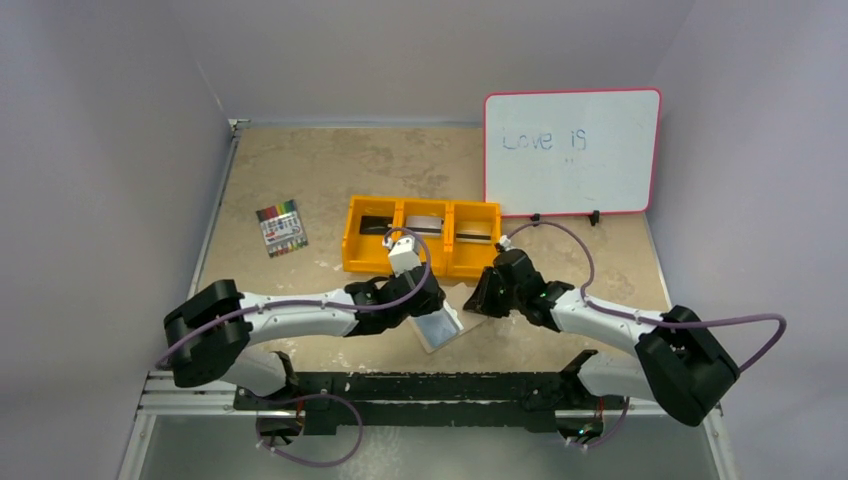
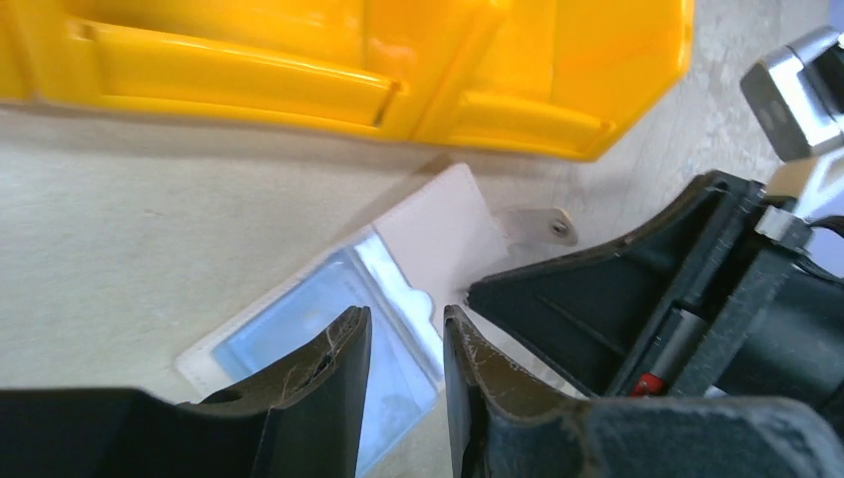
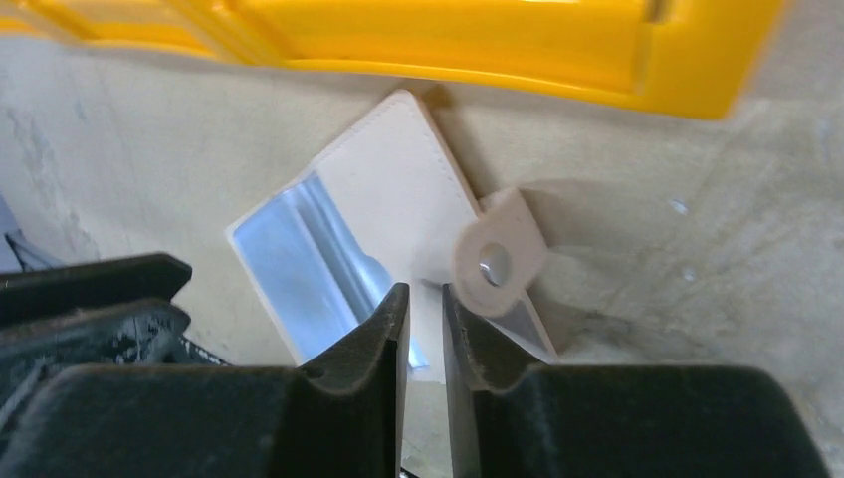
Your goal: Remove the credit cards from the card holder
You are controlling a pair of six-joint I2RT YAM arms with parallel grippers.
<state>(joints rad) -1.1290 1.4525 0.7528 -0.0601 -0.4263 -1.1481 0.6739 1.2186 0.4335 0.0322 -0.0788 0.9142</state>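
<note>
The card holder [image 1: 440,328] lies open on the table just in front of the orange tray. Its light blue panel [image 2: 289,334] faces up and its beige flap [image 3: 388,179] lies flat, with the tab strap [image 3: 498,261] sticking out. My left gripper [image 2: 406,324] hovers over the blue panel, open, with nothing between its fingers. My right gripper [image 3: 425,297] sits at the flap's edge by the tab, its jaws a narrow slit apart with the holder showing through. No credit cards show in the holder's pockets. Pale cards with a dark stripe [image 1: 425,228] lie in the tray.
The orange three-compartment tray [image 1: 420,268] stands right behind the holder. A pack of coloured markers [image 1: 281,228] lies at the left. A whiteboard [image 1: 572,152] with writing leans at the back right. The two grippers are close together over the holder.
</note>
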